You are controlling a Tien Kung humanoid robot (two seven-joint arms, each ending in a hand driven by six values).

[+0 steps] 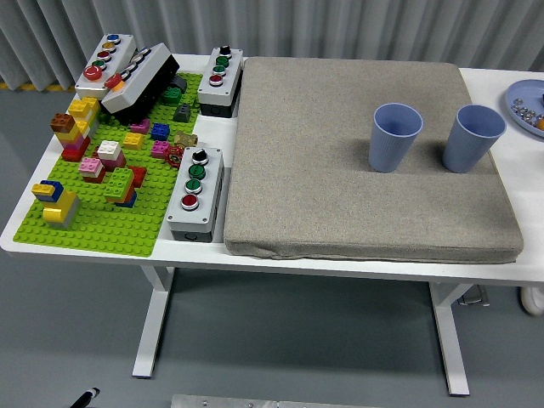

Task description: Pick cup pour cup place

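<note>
Right now, neither of the robot's hands is showing in the head view, so I cannot tell whether the fingers are released, clenched or grasping anything.

Two pale blue plastic cups are standing upright on a thick grey-brown fabric mat [340, 204] that is covering most of the white desk [501, 81]. The left blue cup [394, 136] and the right blue cup [473, 138] are sitting near each other but apart, toward the mat's far right corner. Nothing can be made out inside either of them.

They are probably going to handle as light, thin-walled and easy to squash or tip, so a gentle wrap around the middle of the wall looks best.

A green brick baseplate [102, 229] with coloured toy bricks is occupying the desk's left edge, with grey button boxes [195, 191] beside it, and a blue plate [527, 106] is peeking in at the far right edge.
</note>
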